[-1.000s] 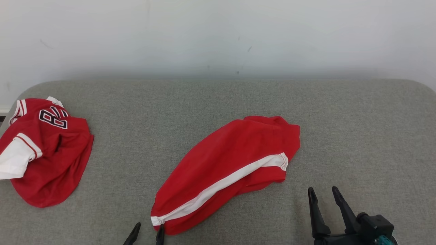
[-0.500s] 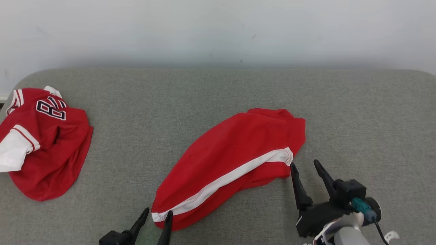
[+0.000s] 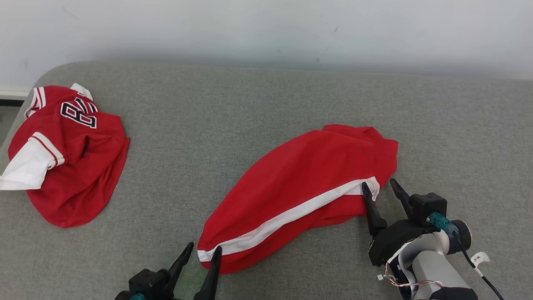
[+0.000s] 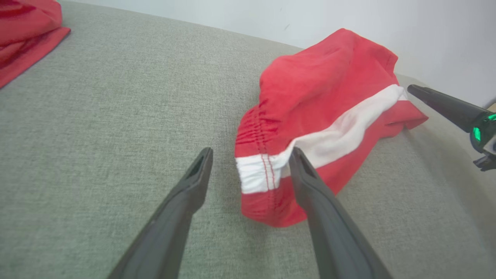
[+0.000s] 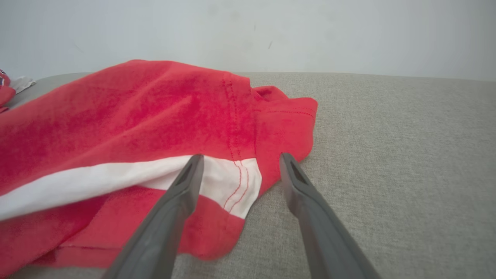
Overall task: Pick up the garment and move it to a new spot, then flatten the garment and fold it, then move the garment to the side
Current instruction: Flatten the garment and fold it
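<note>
**Task item.** The shorts (image 3: 300, 183), red with one white stripe, lie on the grey cushion (image 3: 250, 104) right of centre. They run diagonally from the near-left end to the far-right end. The fabric is bunched, so its lower layers are hidden.

**Left gripper.** The left gripper (image 3: 204, 248) is at the near-left end of the shorts, fingers spread wide and holding nothing. In the left wrist view, the gathered waistband of the shorts (image 4: 321, 97) sits between the fingers of the left gripper (image 4: 252, 151). One finger is over bare cushion; the other overlaps the fabric. Contact cannot be determined. The bottom edge of the head view cuts off the gripper body.

**Right gripper.** The right gripper (image 3: 379, 183) is at the far-right end, fingers also spread and empty. In the right wrist view, the right gripper (image 5: 241, 156) straddles the stripe's end on the shorts (image 5: 116, 116). One finger lies over the stripe; the other is at the fabric edge. Contact is again unclear. The forearm is cut off at the bottom of the frame.

**Other items.** A red jersey (image 3: 70, 154) lies crumpled at the far left, well apart from the shorts. Its white sleeve is cut off by the frame edge. Its number is partly folded and hard to read. A pale wall (image 3: 266, 25) stands behind the cushion.
</note>
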Motion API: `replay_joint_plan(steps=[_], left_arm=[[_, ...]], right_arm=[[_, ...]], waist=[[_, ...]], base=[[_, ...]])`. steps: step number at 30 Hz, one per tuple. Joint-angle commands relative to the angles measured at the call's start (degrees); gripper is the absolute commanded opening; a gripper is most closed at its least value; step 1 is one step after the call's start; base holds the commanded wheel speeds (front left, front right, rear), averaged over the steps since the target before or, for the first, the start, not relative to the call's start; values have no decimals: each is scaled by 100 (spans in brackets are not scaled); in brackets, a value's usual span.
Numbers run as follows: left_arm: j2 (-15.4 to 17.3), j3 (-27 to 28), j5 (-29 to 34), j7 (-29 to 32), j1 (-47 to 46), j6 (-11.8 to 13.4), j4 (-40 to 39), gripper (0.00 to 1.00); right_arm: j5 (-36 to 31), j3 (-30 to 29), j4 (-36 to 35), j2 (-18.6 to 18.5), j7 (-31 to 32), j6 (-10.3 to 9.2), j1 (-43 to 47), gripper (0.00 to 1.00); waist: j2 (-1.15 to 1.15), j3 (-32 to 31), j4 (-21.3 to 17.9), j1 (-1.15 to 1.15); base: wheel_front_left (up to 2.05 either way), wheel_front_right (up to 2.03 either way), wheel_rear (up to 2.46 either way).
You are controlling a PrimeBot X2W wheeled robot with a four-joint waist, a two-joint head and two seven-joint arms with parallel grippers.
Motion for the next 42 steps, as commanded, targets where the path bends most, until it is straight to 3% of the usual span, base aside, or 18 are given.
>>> replay_joint_plan(steps=[1,3,5,6,7,8,16,27,41,42], left_arm=[[-1,-27,-51,-9,-85,9,27,100],[-22,-81,-101,-9,-163,8,53,100],[-44,-169,-181,-9,-230,8,97,100],[-44,-203,-226,-9,-260,9,119,92],[-25,-257,-225,-9,-295,9,151,38],[-12,-299,-242,-9,-344,9,167,0],[-3,-238,-372,-9,-290,9,198,0],[119,180,-150,-9,259,10,-212,0],[79,191,-37,-9,614,10,-84,0],[71,184,-44,-9,630,10,-44,0]], right_arm=[[-5,-15,145,-26,-12,-13,-67,100],[-13,-29,364,-38,-13,-13,-148,100],[-11,-43,459,-40,-12,-12,-255,60],[-23,-31,506,-35,-12,-13,-259,41],[-31,-18,527,-32,-12,-13,-264,27],[-36,-13,533,-33,-12,-13,-269,0],[-43,-24,215,-23,-12,-13,-28,0],[210,-14,-1188,-57,-12,-13,1004,0],[364,53,-1643,68,-12,-13,1900,0],[353,45,-1663,77,-12,-13,1931,29]], waist=[[0,57,68,-1],[0,91,110,-1],[0,127,143,-1],[0,143,155,-1],[0,154,162,-1],[0,161,166,-1],[0,49,94,-1],[0,-266,-163,-1],[0,-417,-171,-1],[0,-431,-173,-1]], base=[[0,0,0],[0,0,0],[0,0,0],[0,0,0],[0,0,0],[0,0,0],[0,0,0],[0,0,0],[0,0,0],[0,0,0]])
